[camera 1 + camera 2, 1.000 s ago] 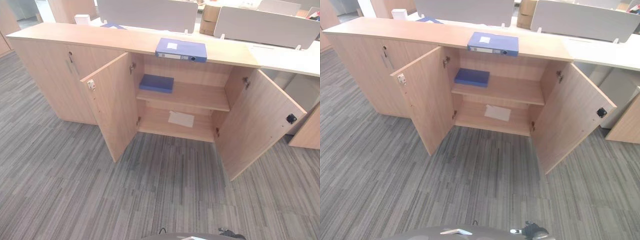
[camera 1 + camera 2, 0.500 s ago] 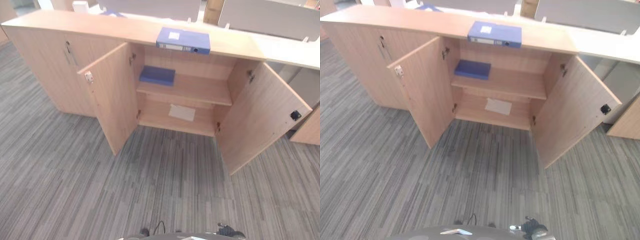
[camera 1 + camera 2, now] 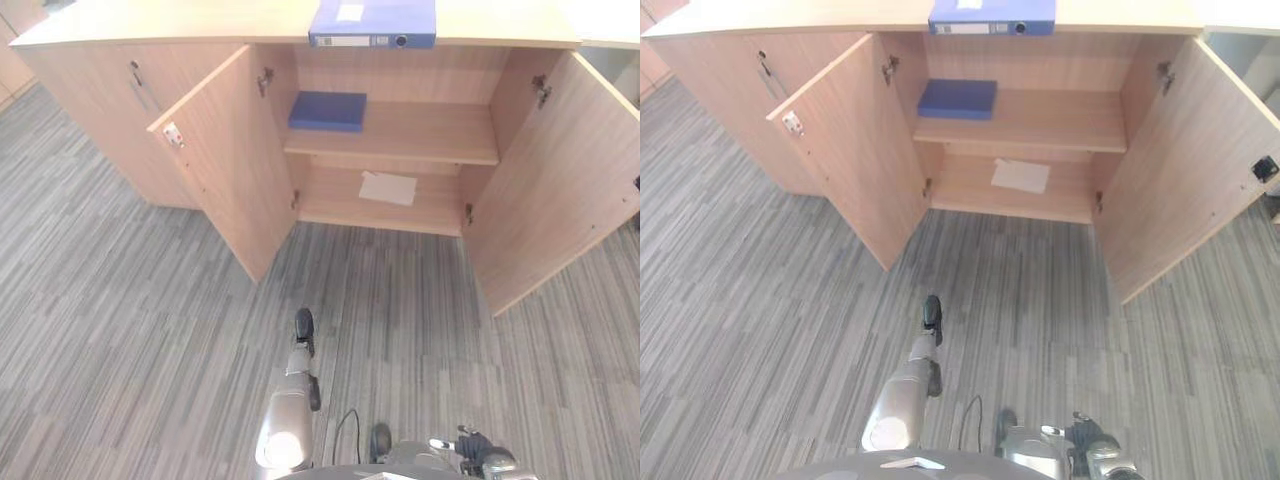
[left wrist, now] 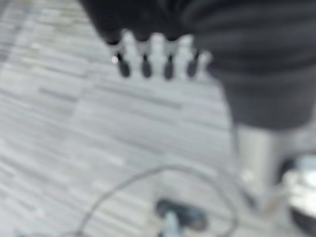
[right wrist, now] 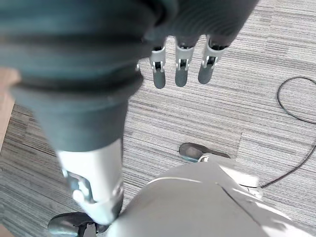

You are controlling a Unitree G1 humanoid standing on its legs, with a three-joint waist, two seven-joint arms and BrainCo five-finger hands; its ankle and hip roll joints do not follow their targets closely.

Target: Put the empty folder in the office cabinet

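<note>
The camera has dipped and closed on the open office cabinet (image 3: 392, 130), and the left leg now shows stepping forward over the floor; the left hand's fingers (image 4: 145, 61) are straight, holding nothing, as are the right hand's (image 5: 181, 69), so the approach looks underway. The blue folder (image 3: 373, 22) lies flat on the counter (image 3: 150, 20) above the opening, long axis along the front edge, spine facing the robot.

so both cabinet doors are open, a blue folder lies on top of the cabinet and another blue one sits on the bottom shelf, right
Not quite. The second blue folder lies on the upper shelf, not the bottom one; the bottom shelf holds a white sheet. The left eye view shows it. Both doors are open, and a folder lies on the cabinet.
</note>
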